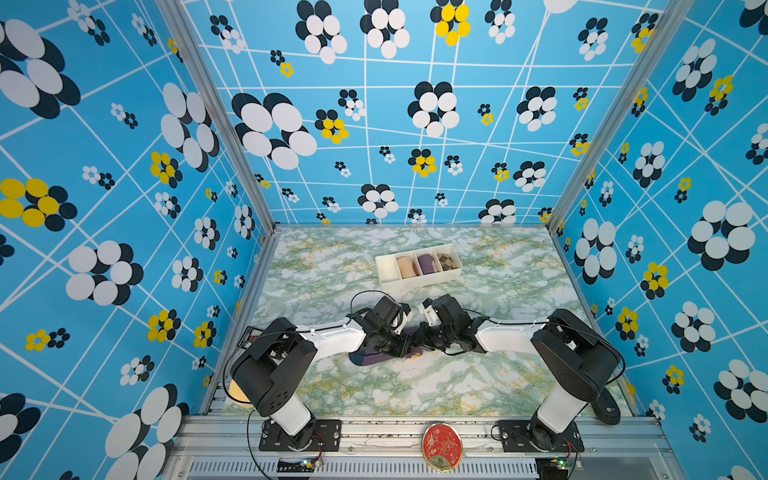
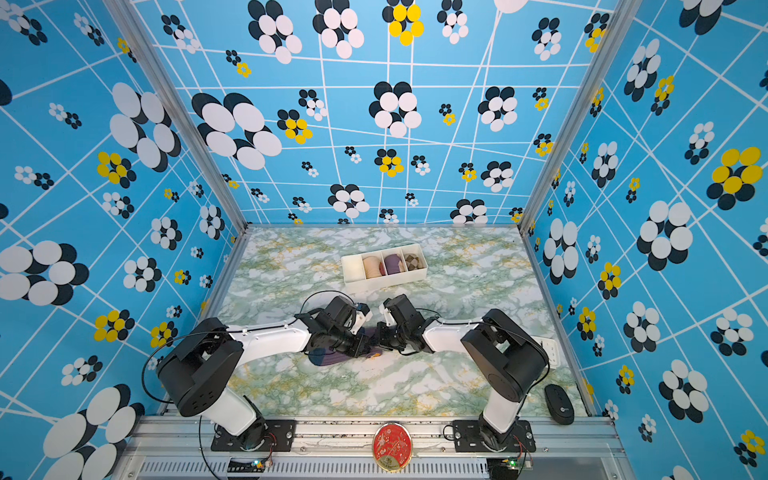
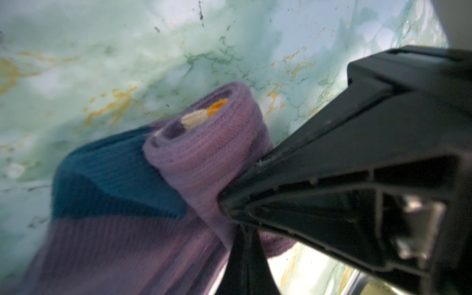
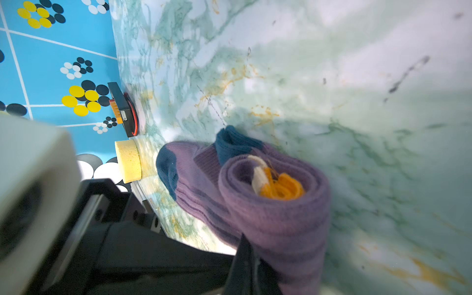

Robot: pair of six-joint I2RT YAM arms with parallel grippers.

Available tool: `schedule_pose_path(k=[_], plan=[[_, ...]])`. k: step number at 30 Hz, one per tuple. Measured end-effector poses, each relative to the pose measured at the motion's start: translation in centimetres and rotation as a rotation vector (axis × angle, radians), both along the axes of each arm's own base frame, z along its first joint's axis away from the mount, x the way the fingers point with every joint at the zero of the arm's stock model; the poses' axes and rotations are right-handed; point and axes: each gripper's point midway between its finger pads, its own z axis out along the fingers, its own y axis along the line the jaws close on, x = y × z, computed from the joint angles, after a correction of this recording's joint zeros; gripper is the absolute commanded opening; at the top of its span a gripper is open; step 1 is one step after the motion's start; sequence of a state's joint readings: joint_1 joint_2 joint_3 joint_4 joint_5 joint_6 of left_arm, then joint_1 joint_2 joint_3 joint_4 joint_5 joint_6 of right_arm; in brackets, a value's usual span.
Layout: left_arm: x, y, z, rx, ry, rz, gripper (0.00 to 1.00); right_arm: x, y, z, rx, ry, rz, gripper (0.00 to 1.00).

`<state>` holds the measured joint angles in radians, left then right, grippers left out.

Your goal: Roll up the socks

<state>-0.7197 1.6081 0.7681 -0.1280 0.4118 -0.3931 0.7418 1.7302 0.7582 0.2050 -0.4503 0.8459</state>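
Pinching one end of the roll, the left hand (image 3: 229, 214) is clenched on the socks (image 3: 204, 163): purple ribbed knit, teal toes flat on the bench (image 1: 415, 386), orange cuff coiled inside; the right hand (image 4: 246, 244) clamps the opposite end.

No text, number or brand can be read anywhere. The nearest thing to a sign is a small pale round logo on the black computer mouse (image 2: 559, 404), which lies on the counter (image 2: 478, 266) well apart from the right end effector (image 2: 376, 343), out to its right and nearer the front rail; the mark is too small to make out. The red round disc (image 2: 392, 448) on the front rail, in front of that end effector, carries only a pale flowery pattern and a greenish patch, with no legible letters
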Motion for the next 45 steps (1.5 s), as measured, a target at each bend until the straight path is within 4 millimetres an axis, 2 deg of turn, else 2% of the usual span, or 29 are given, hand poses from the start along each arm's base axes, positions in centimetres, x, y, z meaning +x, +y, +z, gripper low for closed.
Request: schedule_pose_path(k=[4,7,12,22,45], plan=[[0.6,0.4,1.3,-0.02,-0.022,0.02,0.0,0.0,0.0,-0.1,-0.008,0.005,-0.001,0.0],[1.8,0.7,2.6,-0.043,-0.05,0.047,0.0,0.0,-0.1,-0.1,-0.008,0.005,-0.002,0.0],[3.4,0.8,3.4,-0.064,-0.076,0.077,0.0,0.0,-0.1,-0.1,-0.009,0.003,0.001,0.0],[3.9,0.0,0.9,-0.045,-0.025,0.071,0.0,-0.1,-0.2,-0.2,-0.018,-0.003,0.011,0.0],[3.1,0.5,-0.3,0.01,0.004,0.069,0.0,0.0,-0.3,-0.2,-0.04,-0.007,0.025,0.0]])
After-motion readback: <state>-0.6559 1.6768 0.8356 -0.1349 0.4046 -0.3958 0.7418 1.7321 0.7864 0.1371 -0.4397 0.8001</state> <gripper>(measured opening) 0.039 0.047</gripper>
